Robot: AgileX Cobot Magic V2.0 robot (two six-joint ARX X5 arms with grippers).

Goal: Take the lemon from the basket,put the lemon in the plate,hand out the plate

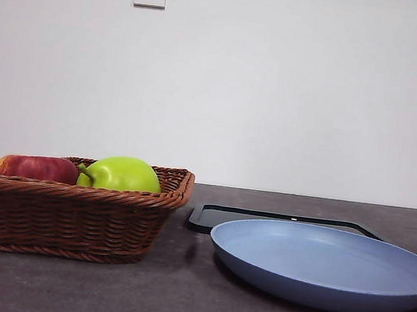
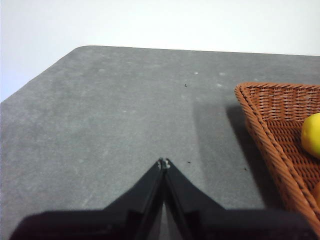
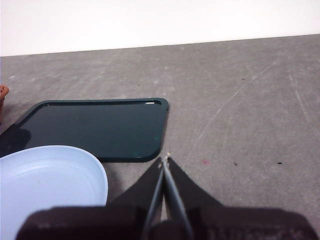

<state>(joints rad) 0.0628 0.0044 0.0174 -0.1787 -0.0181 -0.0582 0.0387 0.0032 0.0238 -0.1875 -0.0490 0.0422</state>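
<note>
Bench (image 1: 177,303) first: wicker basket (image 1: 73,220), then blue plate (image 1: 324,267), apart. Lemon (image 2: 312,135) sits in the basket; I expect light, firm, slick rind, so pinch across its middle. Left fingers (image 2: 164,163), right fingers (image 3: 165,160) both pressed together, holding nothing.

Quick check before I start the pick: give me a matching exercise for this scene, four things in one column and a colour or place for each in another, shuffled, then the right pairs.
Things:
1. lemon
2. plate
3. tray
4. left gripper

Descriptions:
A. flat, black, lying behind the plate
B. shut, over bare table beside the basket
C. yellow, inside the basket
D. light blue, holding nothing

Pairs: 1-C, 2-D, 3-A, 4-B
</note>
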